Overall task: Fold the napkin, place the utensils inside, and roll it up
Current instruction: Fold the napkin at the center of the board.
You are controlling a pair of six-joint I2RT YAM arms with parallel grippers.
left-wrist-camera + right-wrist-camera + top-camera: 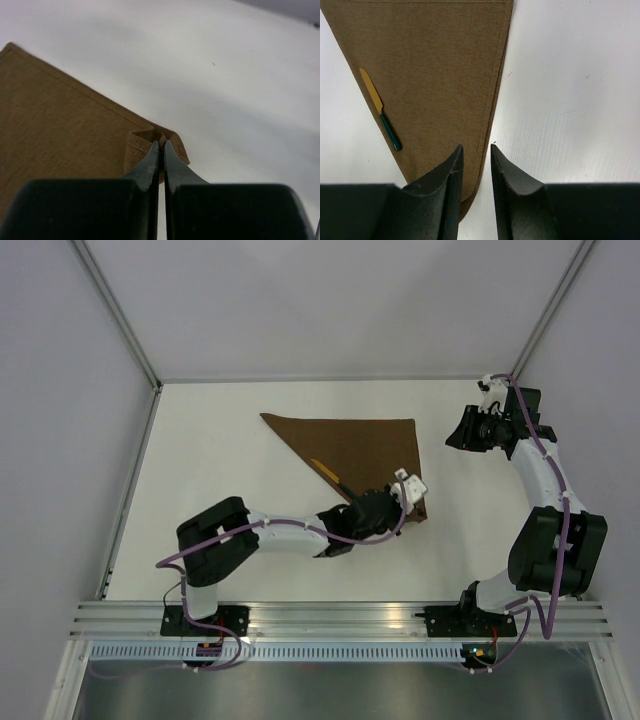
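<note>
The dark-brown napkin [365, 445] lies folded into a triangle on the white table. It also shows in the left wrist view [60, 125] and the right wrist view [440, 65]. The knife [327, 473], with a yellow blade and a dark handle, lies on the napkin along its diagonal edge, and shows in the right wrist view [380, 107]. My left gripper [412, 498] [161, 144] is shut on the napkin's near right corner, which is pinched up into a small fold. My right gripper [462, 430] [476, 147] is open and empty, held above the bare table to the right of the napkin.
White walls and aluminium posts [115, 305] enclose the table. A metal rail [330, 615] runs along the near edge by the arm bases. Bare white table [210, 490] lies left of the napkin and to its right [570, 100].
</note>
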